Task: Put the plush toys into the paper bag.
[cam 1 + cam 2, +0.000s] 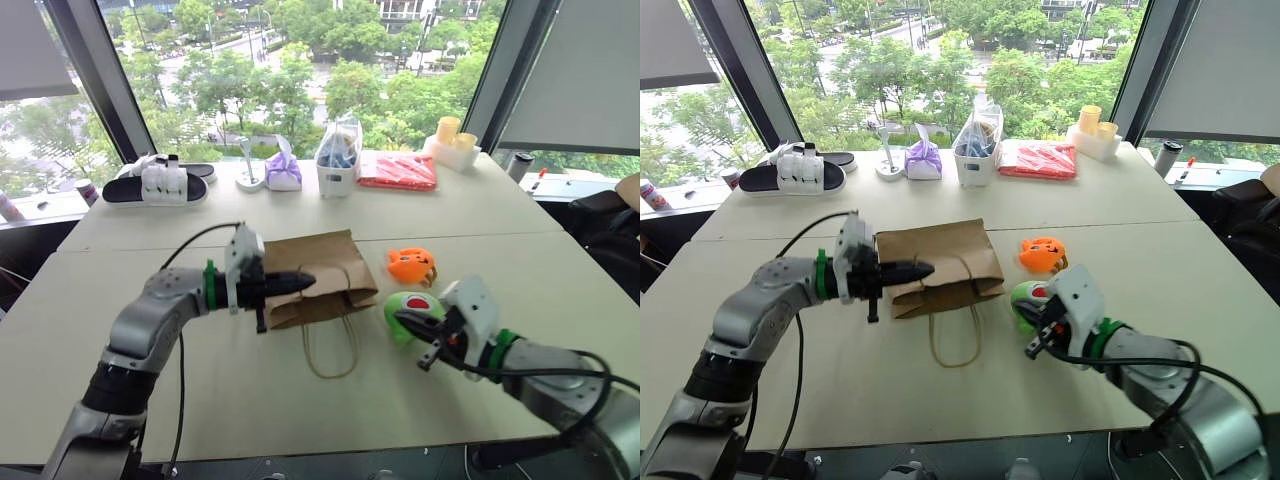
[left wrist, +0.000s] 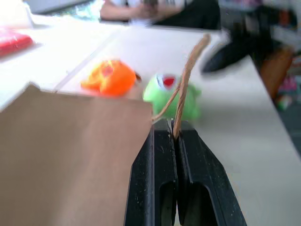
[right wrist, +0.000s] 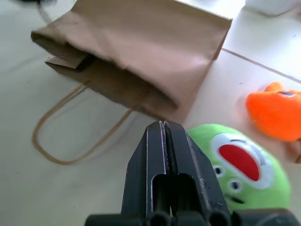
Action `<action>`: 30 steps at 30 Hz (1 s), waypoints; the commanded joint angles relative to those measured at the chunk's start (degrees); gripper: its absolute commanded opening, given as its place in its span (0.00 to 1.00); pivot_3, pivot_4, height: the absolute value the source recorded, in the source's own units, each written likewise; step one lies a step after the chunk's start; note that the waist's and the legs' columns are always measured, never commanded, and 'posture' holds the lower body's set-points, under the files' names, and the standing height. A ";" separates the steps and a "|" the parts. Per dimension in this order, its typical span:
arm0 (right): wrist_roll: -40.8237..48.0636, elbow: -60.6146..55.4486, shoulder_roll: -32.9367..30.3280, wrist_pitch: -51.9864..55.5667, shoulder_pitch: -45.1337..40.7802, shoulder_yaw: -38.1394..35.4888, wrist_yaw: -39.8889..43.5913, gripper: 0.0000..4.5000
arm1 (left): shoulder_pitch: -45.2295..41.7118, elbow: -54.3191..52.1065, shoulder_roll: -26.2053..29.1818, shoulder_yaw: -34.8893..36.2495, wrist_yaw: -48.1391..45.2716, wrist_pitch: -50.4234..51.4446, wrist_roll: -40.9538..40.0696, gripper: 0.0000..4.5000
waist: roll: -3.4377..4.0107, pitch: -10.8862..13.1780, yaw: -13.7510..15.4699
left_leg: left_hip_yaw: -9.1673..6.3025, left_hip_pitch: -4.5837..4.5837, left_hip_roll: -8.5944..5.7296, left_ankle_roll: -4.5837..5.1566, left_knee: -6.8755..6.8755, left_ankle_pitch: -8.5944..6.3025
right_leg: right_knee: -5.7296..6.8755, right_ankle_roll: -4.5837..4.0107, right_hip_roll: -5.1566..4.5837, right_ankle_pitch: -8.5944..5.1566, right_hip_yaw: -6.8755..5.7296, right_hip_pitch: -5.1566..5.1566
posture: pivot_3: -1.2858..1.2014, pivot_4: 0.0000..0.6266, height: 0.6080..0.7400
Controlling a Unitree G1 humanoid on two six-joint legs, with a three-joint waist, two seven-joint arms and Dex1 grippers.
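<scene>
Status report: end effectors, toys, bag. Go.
Left end effector shut on bag handle cord. Right end effector shut, empty, beside green toy. Orange toy on table; paper bag lying flat. Nothing blocking.

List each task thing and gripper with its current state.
paper bag: lying flat on the table, mouth slightly open
cord handle: pinched by left gripper
green plush: on table, outside bag
orange plush: on table, outside bag
right gripper: shut, empty
</scene>
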 commanded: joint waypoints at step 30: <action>-28.21 42.53 24.46 -21.26 -21.88 19.91 -3.77 0.00 | -9.60 -1.69 -6.13 13.42 22.53 9.78 -11.95 0.01 | 0.04 -0.02 -1.39 | -0.18 0.01 -0.20 -0.54 -0.12 0.31 | 0.13 -0.01 0.01 0.00 0.02 -0.11 | 0.52 0.24 1.00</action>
